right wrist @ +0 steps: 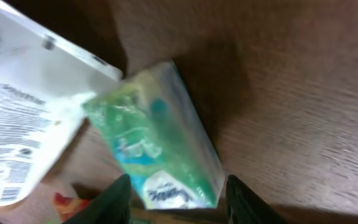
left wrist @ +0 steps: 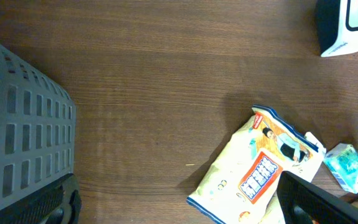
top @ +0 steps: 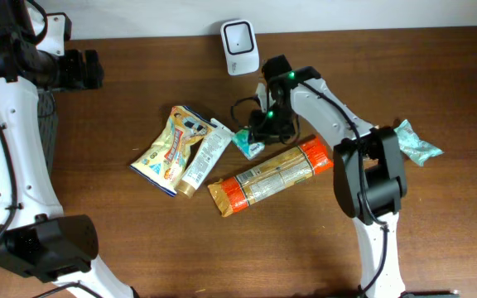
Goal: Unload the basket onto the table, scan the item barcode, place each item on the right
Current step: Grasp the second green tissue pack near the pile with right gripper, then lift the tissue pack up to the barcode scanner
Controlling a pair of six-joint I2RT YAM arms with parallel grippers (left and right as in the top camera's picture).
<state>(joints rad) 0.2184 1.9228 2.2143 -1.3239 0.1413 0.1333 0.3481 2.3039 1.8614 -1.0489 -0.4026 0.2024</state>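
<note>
A green tissue packet (top: 248,145) lies on the brown table beside a white tube. My right gripper (top: 265,124) hovers just over it. In the right wrist view the packet (right wrist: 157,149) sits between the two dark fingers of that gripper (right wrist: 178,190), which stand open, with a gap at the right finger. The white barcode scanner (top: 239,36) stands at the table's back edge. My left gripper (top: 89,69) is far off at the back left, open and empty (left wrist: 179,199), looking down at the basket, the snack bag, the green packet and the scanner on the wood.
A yellow snack bag (top: 168,149), the white tube (top: 204,157) and a long orange cracker pack (top: 272,175) lie together mid-table. A teal packet (top: 419,142) lies at the right. A grey basket (left wrist: 17,124) stands at the left edge.
</note>
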